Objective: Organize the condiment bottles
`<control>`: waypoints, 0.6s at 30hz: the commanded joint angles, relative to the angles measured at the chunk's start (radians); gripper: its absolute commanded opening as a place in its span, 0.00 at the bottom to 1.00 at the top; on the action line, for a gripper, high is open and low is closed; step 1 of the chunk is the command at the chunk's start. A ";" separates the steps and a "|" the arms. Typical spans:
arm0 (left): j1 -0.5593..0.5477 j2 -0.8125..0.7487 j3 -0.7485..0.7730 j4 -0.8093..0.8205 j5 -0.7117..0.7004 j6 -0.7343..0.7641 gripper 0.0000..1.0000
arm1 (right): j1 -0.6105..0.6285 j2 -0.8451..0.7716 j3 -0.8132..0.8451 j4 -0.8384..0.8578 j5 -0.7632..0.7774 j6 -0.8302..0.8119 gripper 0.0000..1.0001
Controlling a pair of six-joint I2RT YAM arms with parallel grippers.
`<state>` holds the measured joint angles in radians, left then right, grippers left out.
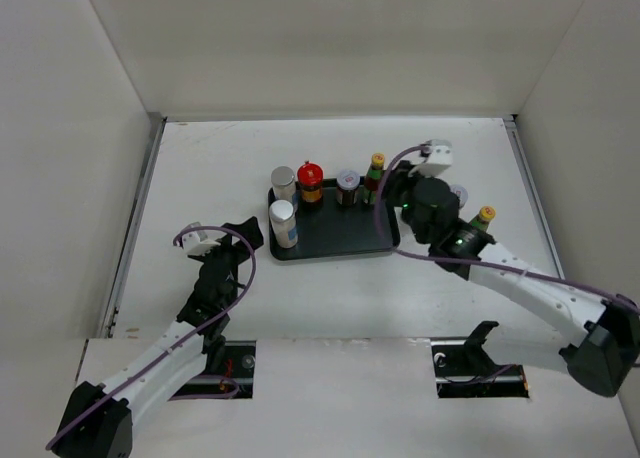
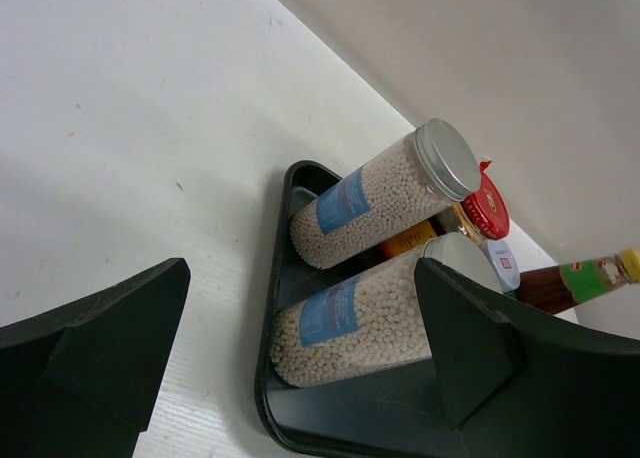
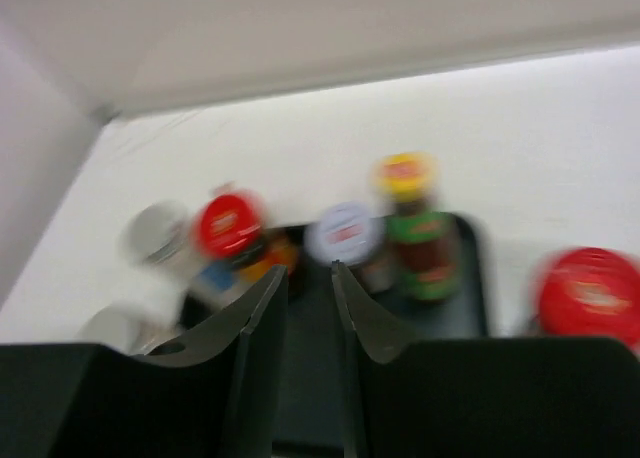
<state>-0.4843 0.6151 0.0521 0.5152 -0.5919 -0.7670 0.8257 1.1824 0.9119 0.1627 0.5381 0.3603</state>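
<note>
Condiment bottles [image 1: 347, 186] — silver-lidded bead shakers [image 2: 365, 203], red-capped jar [image 1: 310, 181], green-labelled brown bottle [image 1: 374, 178] — upright, caps up, on dark tray [image 1: 340, 245]; left gripper [image 2: 302, 278] wide open, right gripper [image 3: 309, 273] nearly closed, empty.

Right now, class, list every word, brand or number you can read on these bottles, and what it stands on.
No text can be read.
Blue labels, upper bead jar and lower bead jar: too small.
Red cap and white cap: marks illegible.
Green label, brown bottle: blurred.
</note>
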 commanded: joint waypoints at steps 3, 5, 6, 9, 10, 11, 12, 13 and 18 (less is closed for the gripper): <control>0.003 -0.005 -0.038 0.022 0.009 -0.012 1.00 | -0.219 -0.057 -0.054 -0.280 0.094 0.068 0.45; 0.003 -0.005 -0.037 0.022 0.012 -0.012 1.00 | -0.248 -0.034 -0.056 -0.302 0.094 0.055 0.74; 0.005 -0.008 -0.037 0.023 0.014 -0.012 1.00 | -0.256 -0.020 -0.057 -0.298 0.097 0.046 0.80; 0.008 -0.011 -0.038 0.022 0.015 -0.012 1.00 | -0.285 0.032 -0.045 -0.295 0.099 0.039 0.91; 0.008 -0.009 -0.038 0.023 0.015 -0.011 1.00 | -0.297 0.052 -0.039 -0.293 0.094 0.037 0.93; 0.008 -0.005 -0.038 0.023 0.015 -0.011 1.00 | -0.309 0.071 -0.031 -0.293 0.089 0.035 0.95; 0.008 -0.005 -0.037 0.023 0.015 -0.011 1.00 | -0.322 0.089 -0.025 -0.290 0.086 0.035 0.96; 0.008 -0.005 -0.037 0.023 0.017 -0.011 1.00 | -0.331 0.109 -0.018 -0.285 0.076 0.034 0.97; 0.008 -0.009 -0.038 0.023 0.018 -0.008 1.00 | -0.365 0.215 0.027 -0.278 0.023 0.017 0.97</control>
<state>-0.4843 0.6140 0.0521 0.5114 -0.5858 -0.7673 0.4721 1.3643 0.8772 -0.1287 0.5919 0.3889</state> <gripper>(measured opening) 0.997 0.972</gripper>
